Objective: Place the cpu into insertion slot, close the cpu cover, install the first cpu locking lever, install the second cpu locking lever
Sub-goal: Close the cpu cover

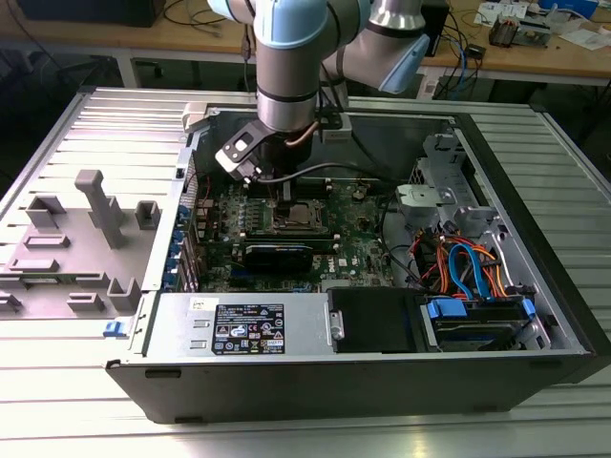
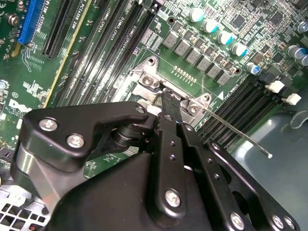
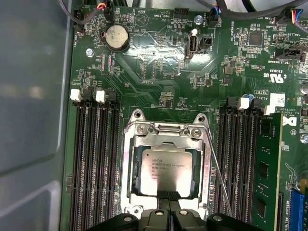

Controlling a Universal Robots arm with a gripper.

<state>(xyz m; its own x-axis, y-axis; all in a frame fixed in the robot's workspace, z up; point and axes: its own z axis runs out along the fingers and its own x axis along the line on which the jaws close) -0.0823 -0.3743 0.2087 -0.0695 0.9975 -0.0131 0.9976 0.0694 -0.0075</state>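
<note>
I record the jaws closed together, their tip resting at the near edge of the cpu cover [image 3: 127, 163], which lies flat over the insertion slot [image 3: 136, 129]. The cpu [image 3: 166, 168] sits seated in the slot just ahead of the jaws. A thin locking lever [image 3: 219, 178] stands free beside them.

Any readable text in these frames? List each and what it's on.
Print on top of the cpu: too small to read.
White lettering on the green motherboard: "E93839"; the rest mostly too small to read.
Black label on the grey metal panel: too small to read.
</note>
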